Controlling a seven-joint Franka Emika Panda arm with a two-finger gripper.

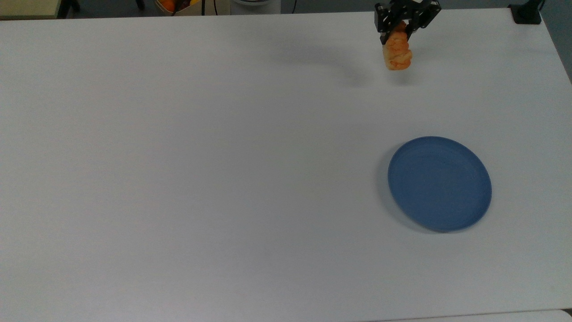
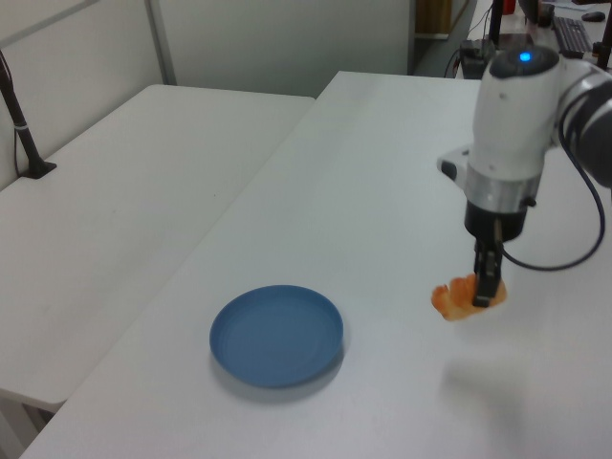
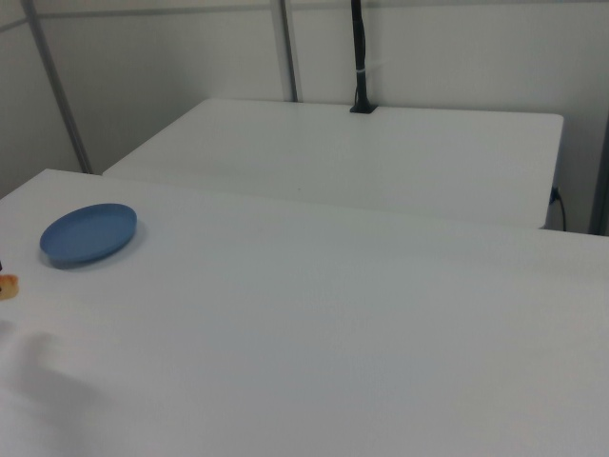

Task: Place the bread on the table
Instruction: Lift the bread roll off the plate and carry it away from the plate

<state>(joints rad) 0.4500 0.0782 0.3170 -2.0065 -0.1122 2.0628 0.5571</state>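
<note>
The golden-orange bread (image 1: 397, 52) hangs from my gripper (image 1: 395, 32), which is shut on its upper end, near the far edge of the white table (image 1: 201, 156) in the top view. In the left view the bread (image 2: 462, 297) sits low over the tabletop, at the tips of the black fingers (image 2: 484, 283), well to the right of the blue plate (image 2: 276, 335). The bread does not touch the table. A sliver of the bread (image 3: 8, 286) shows at the right view's left edge.
The round blue plate (image 1: 439, 183) lies bare on the top view's right side; it also appears as the plate (image 3: 88, 233) in the right view. A second white table (image 2: 105, 220) stands alongside. A black post (image 2: 21, 124) rises at the left view's left.
</note>
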